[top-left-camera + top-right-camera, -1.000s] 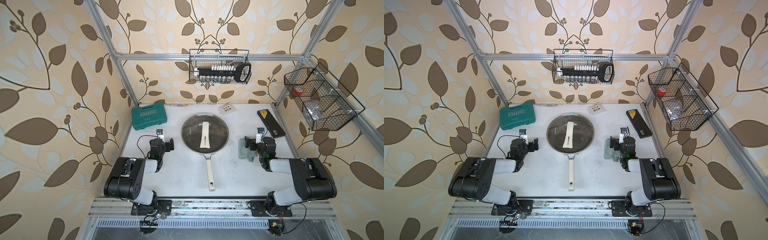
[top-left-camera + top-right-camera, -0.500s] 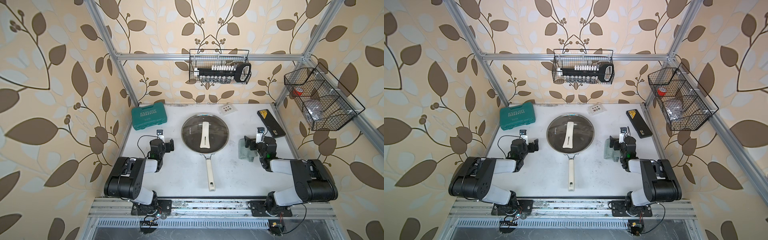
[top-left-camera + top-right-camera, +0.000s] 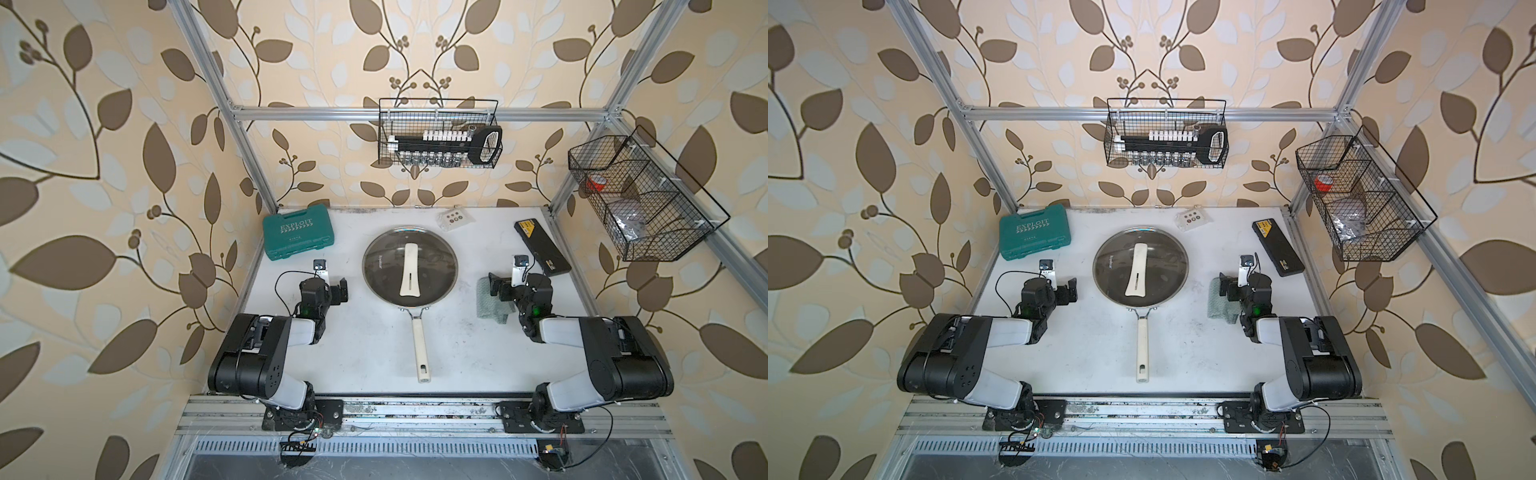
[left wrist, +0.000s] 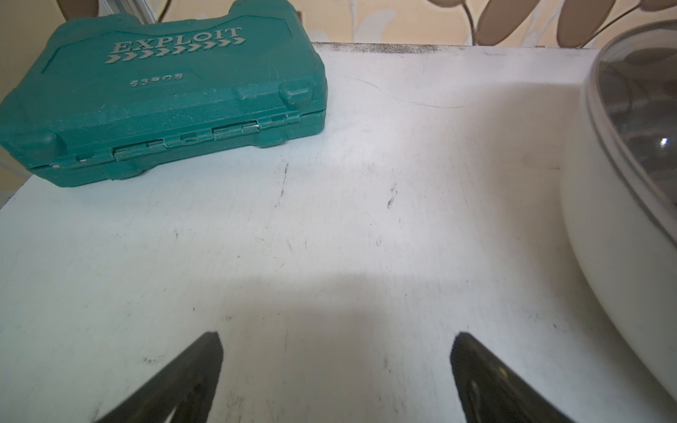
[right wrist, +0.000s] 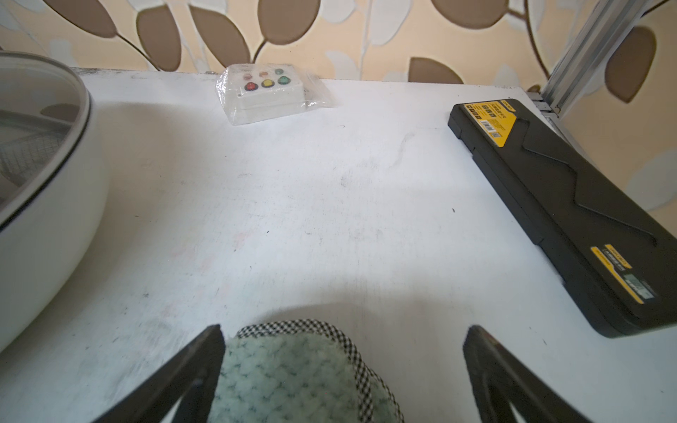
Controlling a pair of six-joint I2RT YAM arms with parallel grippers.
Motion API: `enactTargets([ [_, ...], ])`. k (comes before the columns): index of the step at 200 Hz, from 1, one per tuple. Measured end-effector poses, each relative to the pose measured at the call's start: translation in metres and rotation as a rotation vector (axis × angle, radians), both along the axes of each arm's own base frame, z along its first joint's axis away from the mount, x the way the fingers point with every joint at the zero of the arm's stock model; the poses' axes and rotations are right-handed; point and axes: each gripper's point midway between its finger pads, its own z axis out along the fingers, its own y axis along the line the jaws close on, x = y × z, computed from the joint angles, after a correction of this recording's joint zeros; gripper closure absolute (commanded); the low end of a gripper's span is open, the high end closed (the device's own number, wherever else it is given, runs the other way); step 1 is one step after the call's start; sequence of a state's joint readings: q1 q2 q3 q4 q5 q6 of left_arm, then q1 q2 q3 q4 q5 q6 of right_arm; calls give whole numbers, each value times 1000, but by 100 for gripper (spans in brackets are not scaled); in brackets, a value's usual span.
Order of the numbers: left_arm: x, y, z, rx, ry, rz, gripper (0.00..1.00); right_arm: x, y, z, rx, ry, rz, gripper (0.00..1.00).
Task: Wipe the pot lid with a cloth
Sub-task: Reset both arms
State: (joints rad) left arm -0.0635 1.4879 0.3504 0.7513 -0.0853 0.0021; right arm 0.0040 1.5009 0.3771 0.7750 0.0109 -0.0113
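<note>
At mid-table, the pot lid sits on the frying pan, with bare white table on both sides.
Right of it, the cloth lies between the wide-spread jaws of the right gripper, unclamped. The left gripper gapes equally wide over bare surface, holding nothing. The green case and black case hug the far-left corner and right edge.

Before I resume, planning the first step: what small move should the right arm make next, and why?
Probably lower the right end effector and close on the pale green textured cloth: it lies ungripped between the open jaws, beside the round glass pot lid.
</note>
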Motion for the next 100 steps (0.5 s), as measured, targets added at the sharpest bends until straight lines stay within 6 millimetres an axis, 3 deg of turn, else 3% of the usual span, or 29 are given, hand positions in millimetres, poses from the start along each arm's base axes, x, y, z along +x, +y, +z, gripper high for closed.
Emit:
enactTargets([
  [100, 0, 0, 0, 0, 0, 0, 1, -1, 0, 2, 3, 6, -2, 1],
])
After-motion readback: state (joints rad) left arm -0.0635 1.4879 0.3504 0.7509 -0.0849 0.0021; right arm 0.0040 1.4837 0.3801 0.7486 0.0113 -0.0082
